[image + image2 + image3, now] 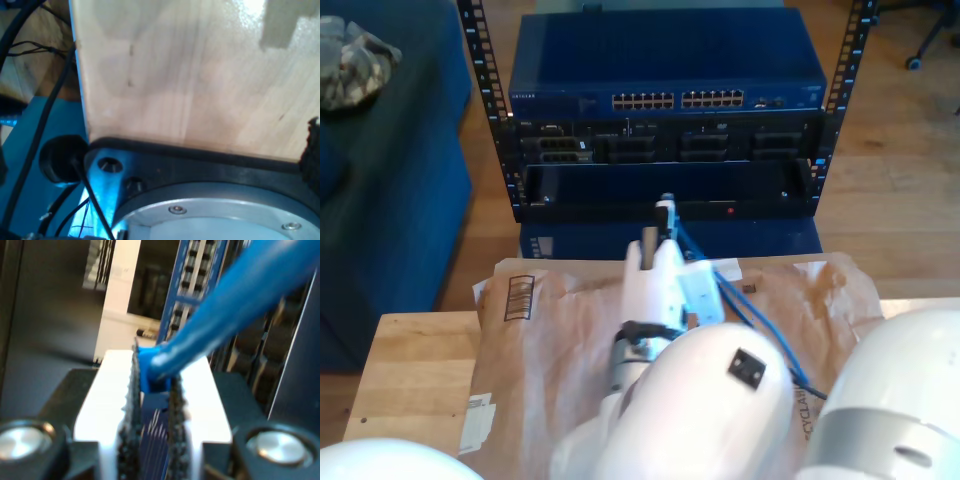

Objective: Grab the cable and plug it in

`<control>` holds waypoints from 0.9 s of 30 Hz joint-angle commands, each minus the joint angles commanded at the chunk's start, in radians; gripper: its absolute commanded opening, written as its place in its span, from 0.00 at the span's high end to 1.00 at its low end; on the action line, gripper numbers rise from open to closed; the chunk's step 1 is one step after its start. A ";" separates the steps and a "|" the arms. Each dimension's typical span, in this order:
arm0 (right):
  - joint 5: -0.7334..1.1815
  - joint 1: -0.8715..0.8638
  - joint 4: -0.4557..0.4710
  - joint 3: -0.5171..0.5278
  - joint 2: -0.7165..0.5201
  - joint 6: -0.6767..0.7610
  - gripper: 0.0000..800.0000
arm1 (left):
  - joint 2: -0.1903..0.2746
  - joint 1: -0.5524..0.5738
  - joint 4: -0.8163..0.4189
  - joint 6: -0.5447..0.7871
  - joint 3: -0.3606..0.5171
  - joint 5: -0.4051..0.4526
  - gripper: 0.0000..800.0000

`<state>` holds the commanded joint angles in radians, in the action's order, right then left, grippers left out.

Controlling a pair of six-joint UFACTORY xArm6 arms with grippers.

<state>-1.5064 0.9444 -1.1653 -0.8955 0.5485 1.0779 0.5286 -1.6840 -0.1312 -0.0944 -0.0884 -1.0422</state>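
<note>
My second gripper (152, 390) is clamping the cable (235, 305) between its dark ribbed pads (131, 430), right at the end where the translucent blue plug (146, 371) is poking out from between them. The cable is thin, glossy and bright blue, and in the second wrist view it is rising away from the jaws as a blurred, smooth sheathed line. In the exterior view the same cable (750, 315) is trailing back from my second gripper (665, 215) across the crumpled brown paper (550, 310) toward the exterior view's right. The gripper is hanging in front of the rack (665, 120), with the blue network switch (670, 65) and its row of ports (680, 100) above and beyond it. The first wrist view is looking down at the wooden tabletop (200, 80) and a black mounting base (210, 165), with thin black wires (45, 125) running beside them; my first gripper is open.
</note>
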 joint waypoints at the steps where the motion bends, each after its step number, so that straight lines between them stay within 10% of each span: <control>1: 0.000 -0.012 0.026 0.015 -0.008 0.032 1.00 | 0.002 0.000 0.000 0.000 0.000 0.000 0.00; 27: 0.015 -0.334 0.420 0.110 -0.063 0.307 1.00 | 0.000 0.000 0.000 0.000 0.000 0.000 0.00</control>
<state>-1.4910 0.6099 -0.7449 -0.7850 0.4856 1.3848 0.5286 -1.6840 -0.1312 -0.0944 -0.0884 -1.0422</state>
